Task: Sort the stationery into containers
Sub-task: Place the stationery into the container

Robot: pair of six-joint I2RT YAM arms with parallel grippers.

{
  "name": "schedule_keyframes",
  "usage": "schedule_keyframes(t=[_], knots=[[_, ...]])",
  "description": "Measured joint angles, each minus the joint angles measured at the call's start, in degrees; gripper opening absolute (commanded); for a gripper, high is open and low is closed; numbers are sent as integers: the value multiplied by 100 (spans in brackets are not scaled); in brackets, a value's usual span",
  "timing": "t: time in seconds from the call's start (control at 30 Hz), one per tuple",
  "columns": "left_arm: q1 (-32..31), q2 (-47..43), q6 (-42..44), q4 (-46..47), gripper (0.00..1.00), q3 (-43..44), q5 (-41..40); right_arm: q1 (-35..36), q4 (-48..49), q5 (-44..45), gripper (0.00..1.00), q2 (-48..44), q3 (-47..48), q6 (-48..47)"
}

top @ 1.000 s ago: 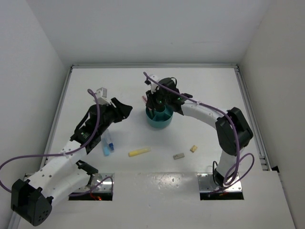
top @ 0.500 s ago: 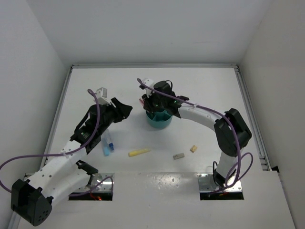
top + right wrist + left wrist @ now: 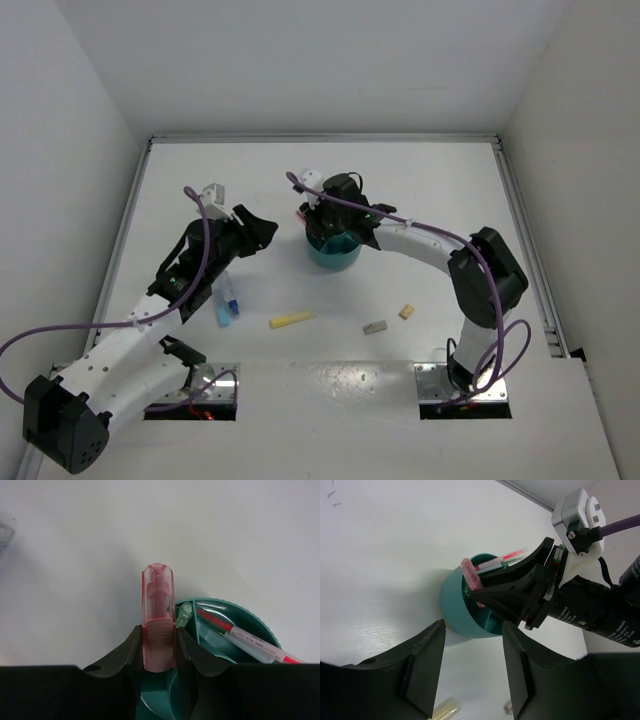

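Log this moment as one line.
right end effector: shut on pink stubby marker | at rim of round teal plastic organiser | left end effector: open, empty

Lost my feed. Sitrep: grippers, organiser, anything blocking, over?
Right gripper shut on pink marker at rim of teal organiser. Left gripper open, empty, beside it. Yellow marker, blue marker, tan eraser, grey eraser loose on table. Nothing blocking.

This looks like a robotics lab test cell. A plain white desk [image 3: 400, 180] is boxed in by bare white walls [image 3: 300, 60] on its left, far and right sides, with metal rails [image 3: 522, 240] along its edges. The left arm [image 3: 130, 345] and right arm [image 3: 480, 275] are bolted to metal plates [image 3: 432, 385] at the near edge and trail purple cables [image 3: 40, 333].
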Motion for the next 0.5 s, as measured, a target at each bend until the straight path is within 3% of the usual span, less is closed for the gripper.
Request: schedule_keyframes(t=[0.07,0.23,0.5], knots=[[0,0,2,0,54,0,0,7,-2,4,18,0,-4,-22],[0,0,2,0,54,0,0,39,0,9,33,-2,-66,-59],[0,0,2,0,54,0,0,66,-7,2,40,-44,-90,-109]])
